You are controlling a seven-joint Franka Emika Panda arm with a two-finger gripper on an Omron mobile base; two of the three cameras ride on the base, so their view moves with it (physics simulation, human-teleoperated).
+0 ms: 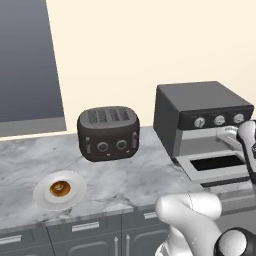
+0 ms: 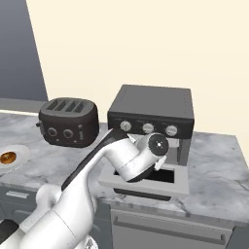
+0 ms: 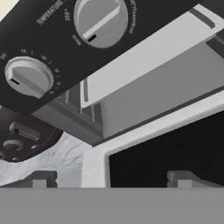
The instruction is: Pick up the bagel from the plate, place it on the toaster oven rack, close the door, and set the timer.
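A marble kitchen counter point(image 1: 125, 175) runs below a cream wall. Toward its left end sits the plate point(image 1: 75, 192), round and white, with the bagel point(image 1: 59, 189) lying flat at its middle, hole facing up; being a ring, it has no long axis to speak of. Behind the plate, and apart from it, stands a dark four-slot toaster point(image 1: 108, 132).

To the right is the toaster oven point(image 2: 151, 109), a dark grey box with three silver knobs point(image 2: 148, 128) in a row along its front. The door point(image 2: 148, 180) is folded down flat toward the robot, its long edge running side to side, its dark glass window facing up.

The white arm reaches toward the oven's mouth, well away from the bagel. The gripper point(image 3: 111, 181) hovers over the lowered door (two dark fingertips point(image 3: 39, 180) show far apart in the hand view), spread wide and holding nothing. Beyond them lies the toaster oven rack point(image 3: 162, 94), a light-grey shelf, bare.
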